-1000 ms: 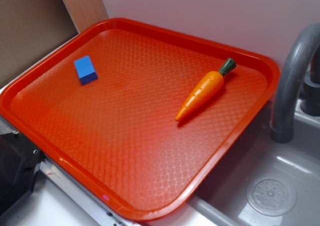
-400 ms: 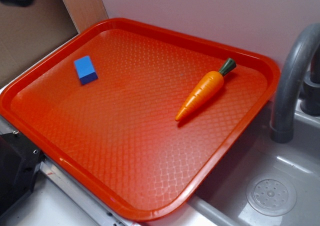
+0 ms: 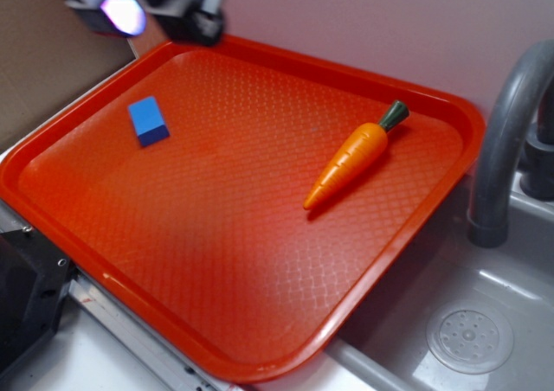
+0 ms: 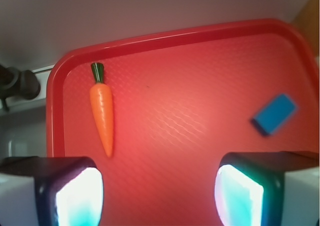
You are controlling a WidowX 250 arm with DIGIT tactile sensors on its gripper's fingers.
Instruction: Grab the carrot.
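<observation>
In the exterior view the gripper hangs blurred above the tray's far left corner, well apart from the carrot lying untouched near the right rim, so the whole grab is left. In the wrist view the fingers stand spread and empty, carrot ahead far from the blue block; no writing shows.
</observation>
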